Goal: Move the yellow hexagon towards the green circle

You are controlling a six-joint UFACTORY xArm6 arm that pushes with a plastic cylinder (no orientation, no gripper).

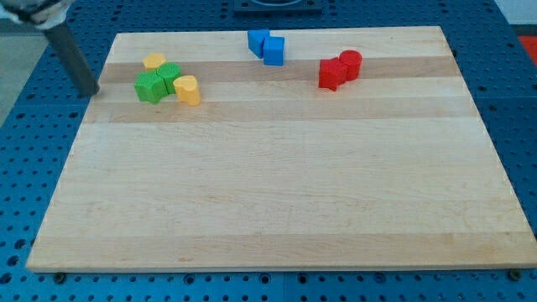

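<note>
A cluster of blocks sits at the view's top left of the wooden board point(277, 184). A yellow block point(153, 61), which looks like the hexagon, touches the top of a rounded green block point(170, 75), apparently the green circle. A green star-like block point(150, 87) sits to that one's lower left. A second yellow block point(187, 89) lies to the lower right of the green pair. My tip point(91, 91) is just off the board's left edge, left of the green star-like block and apart from it.
Two blue blocks point(267, 46) touch each other at the top centre. Two red blocks point(340, 70) touch each other to their right. A blue perforated table point(33, 168) surrounds the board.
</note>
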